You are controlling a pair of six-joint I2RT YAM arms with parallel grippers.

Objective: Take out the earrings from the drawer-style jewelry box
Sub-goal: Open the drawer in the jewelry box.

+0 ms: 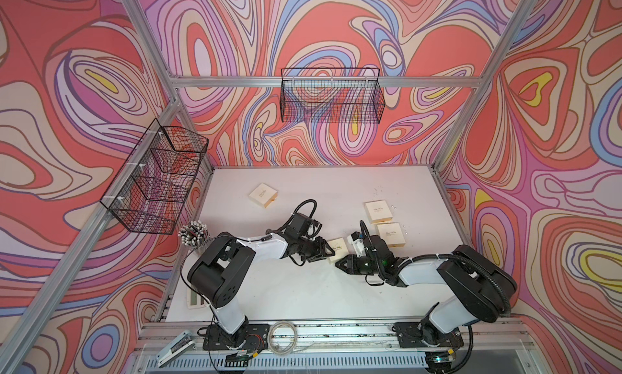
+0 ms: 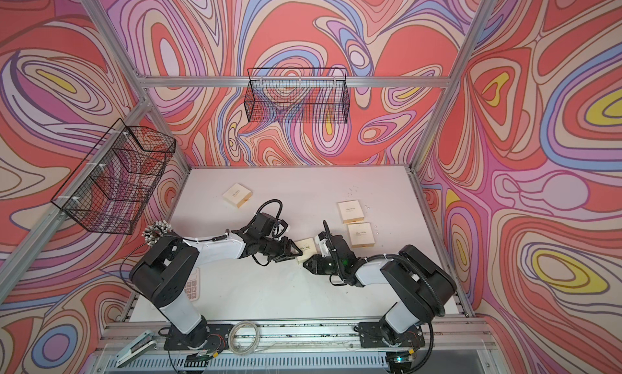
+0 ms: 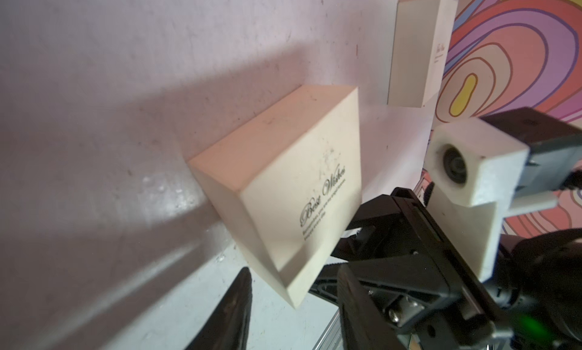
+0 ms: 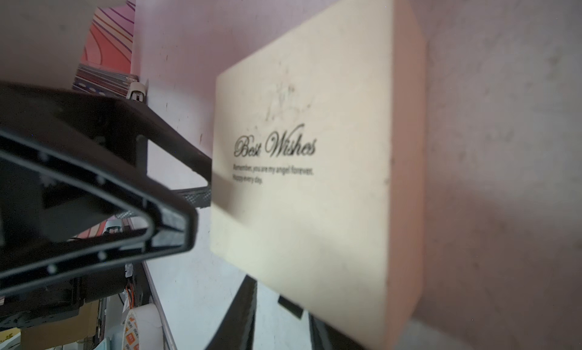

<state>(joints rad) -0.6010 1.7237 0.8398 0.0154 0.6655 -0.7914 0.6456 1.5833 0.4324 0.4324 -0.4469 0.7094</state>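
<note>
Left fingers [image 3: 234,313] and right fingers [image 4: 244,317] crowd the cream jewelry box [image 1: 338,249] on the counter [image 1: 286,298] from two sides, honestly can't tell if either's clamped on it.

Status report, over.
Left tool and right tool flank the middle jewelry box, grip unclear. Box looks closed, its earrings unseen. Nothing in the way.

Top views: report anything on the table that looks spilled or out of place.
Toward the far right of the white table, tiny pale specks lie scattered loose, some beside the two cream boxes there. They look spilled rather than set down in order, but they are too small to identify.
</note>
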